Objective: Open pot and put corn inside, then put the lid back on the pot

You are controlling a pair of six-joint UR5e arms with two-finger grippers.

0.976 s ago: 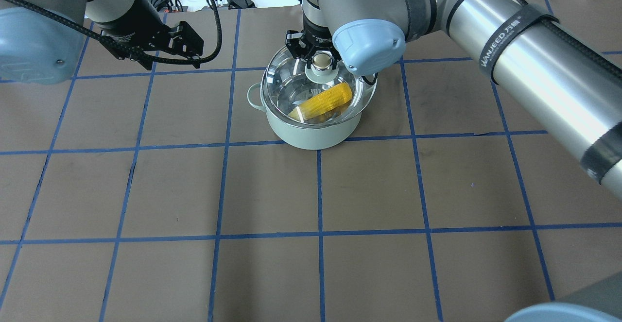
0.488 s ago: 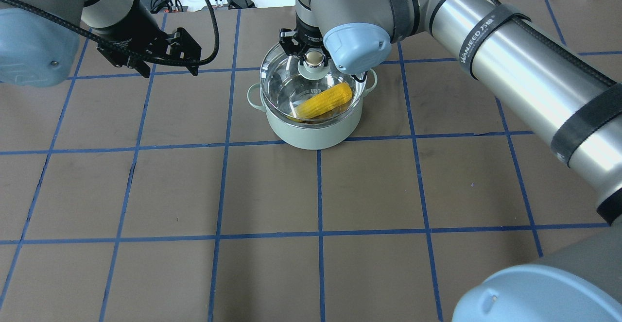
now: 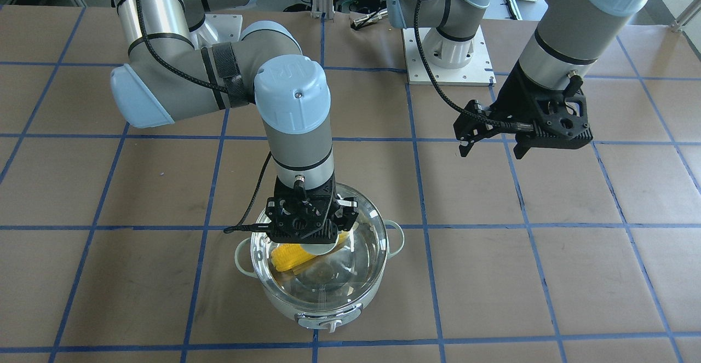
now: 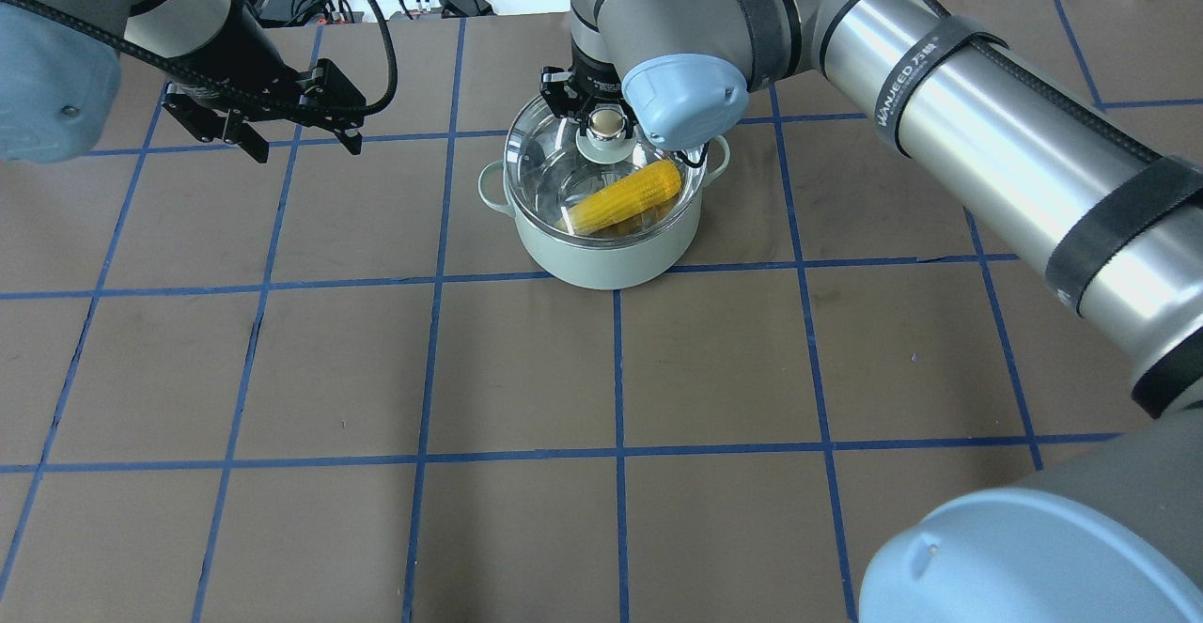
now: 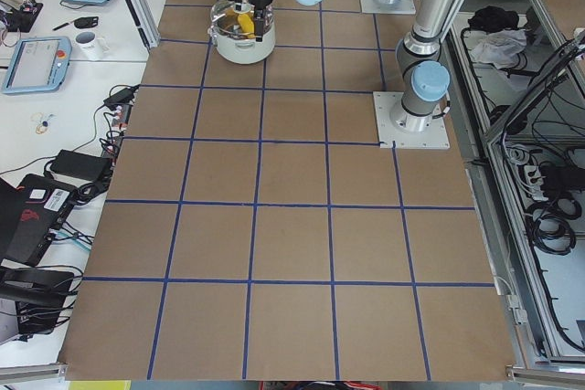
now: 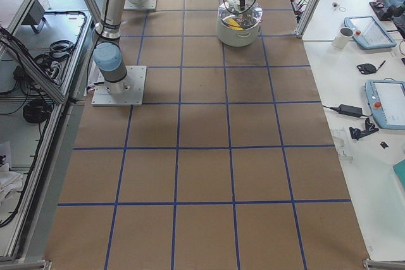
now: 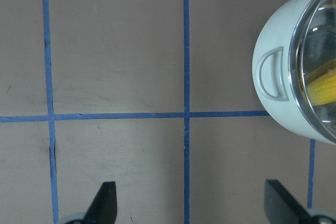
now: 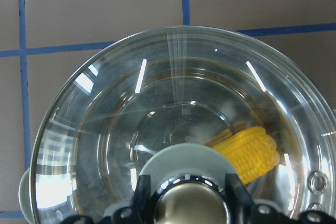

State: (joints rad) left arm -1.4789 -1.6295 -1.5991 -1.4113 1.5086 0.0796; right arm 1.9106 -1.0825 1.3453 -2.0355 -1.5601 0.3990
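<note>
Two of the three steps look done, and the third is close to its end. The corn [image 4: 628, 196] lies inside the pot [image 4: 601, 261], slanted across the steel bottom with its blunt end toward the robot's right, and it shows plainly through the glass. The lid [image 4: 545, 158] sits over the pot's mouth and covers it from rim to rim. From these views I cannot tell whether its edge rests on the rim all the way round or hangs just above it. The right hand [image 8: 190, 203] comes straight down from above, its two fingers [image 8: 142, 195] closed to either side of the lid's knob [image 4: 608, 121], so the lid is in its grip rather than let go. The left hand [image 4: 305, 139] hovers over the bare desk [image 4: 714, 369], well apart from the pot on the robot's left. It is spread wide and has hold of nothing, and its own camera shows the pot's side with its loop handle [image 7: 274, 73], and some of the corn through the glass, at the edge of its view. What is left, as I judge it, is small: settle the lid flat on the rim if it is not there already, open the right hand off the knob, and lift the arm clear without dragging the lid askew.
</note>
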